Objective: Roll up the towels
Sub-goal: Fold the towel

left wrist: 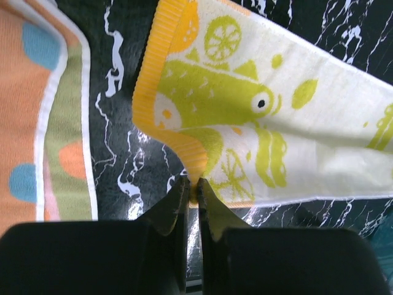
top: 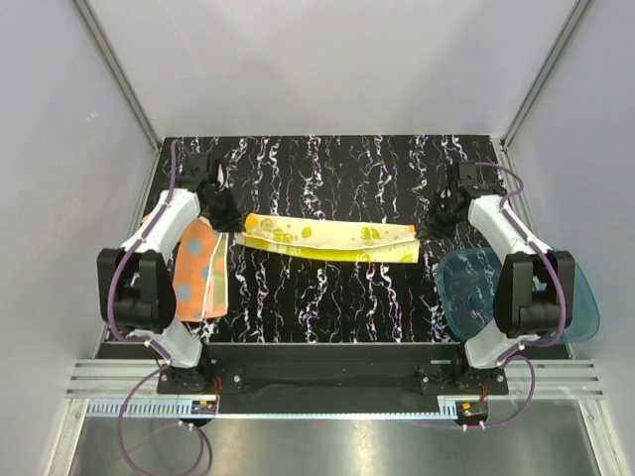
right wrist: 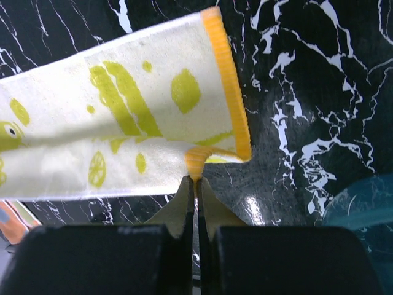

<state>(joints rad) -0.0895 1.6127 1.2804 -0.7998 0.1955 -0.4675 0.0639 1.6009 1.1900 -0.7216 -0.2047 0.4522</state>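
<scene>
**Currently: yellow towel stretched between both grippers, rolling not begun**

The yellow towel [top: 327,239] lies as a long folded strip across the middle of the black marbled table [top: 327,169]. The left gripper [left wrist: 192,187] is pinched on the towel's left end at its orange hem; the right gripper [right wrist: 195,184] is pinched on the right end likewise. The orange dotted towel [top: 198,270] lies flat at the left, untouched. The blue tray [top: 466,288] sits at the right. Judged step: straightening the strip. Next, one end must be turned over onto itself without slackening the strip.
</scene>
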